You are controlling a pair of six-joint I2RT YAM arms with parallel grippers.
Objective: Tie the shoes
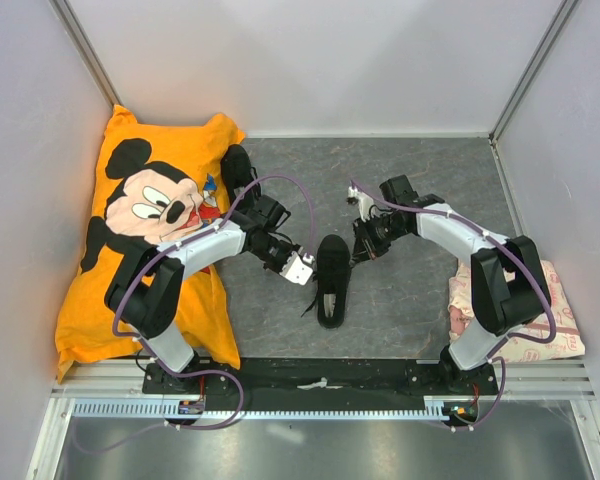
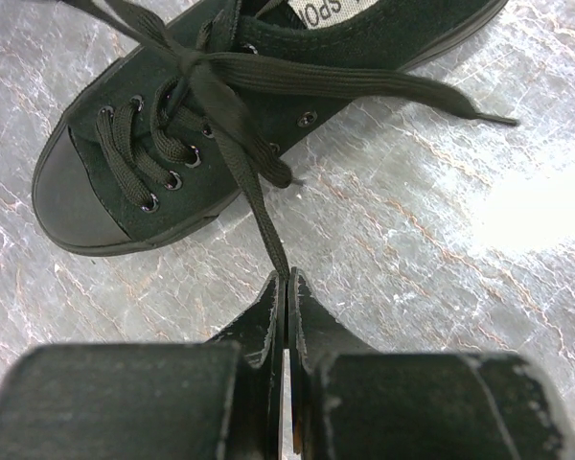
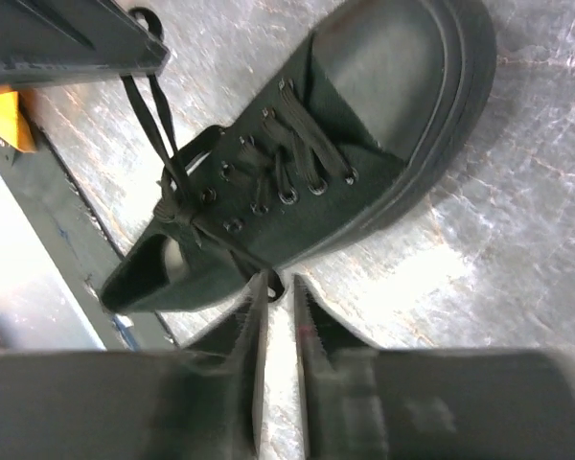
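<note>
Shoe nearest you (image 1: 332, 285) lies mid-table on the grey table (image 1: 410, 300), between your two arms and in the nearer half. Your left gripper (image 2: 286, 283) is clamped tight, its jaws pressed together on one lace (image 2: 259, 206), which runs straight from the tips up to the crossing over the eyelets. Your right gripper (image 3: 275, 283) stands at the shoe's right side with its jaws parted by only a narrow slit. A short dark bit of lace sits right at the tips, and you cannot tell whether the jaws touch it. The right wrist view is blurred along the fingers, and the shoe's heel end is in shadow there. In the left wrist view the heel is cut off by the top edge, and only a few letters of the pale insole label (image 2: 321, 8) show. From above, the laces are too thin to follow. The shoe's long axis runs near to far, slightly tilted, with the toe cap (image 2: 72, 201) at the far end and the opening toward you. A second shoe (image 1: 237, 165) lies well apart, far and to the left, against the orange Mickey Mouse pillow (image 1: 150, 210), its near end behind your left arm. A pale patterned cloth (image 1: 545, 335) lies at the near right, beside the right arm's base.
</note>
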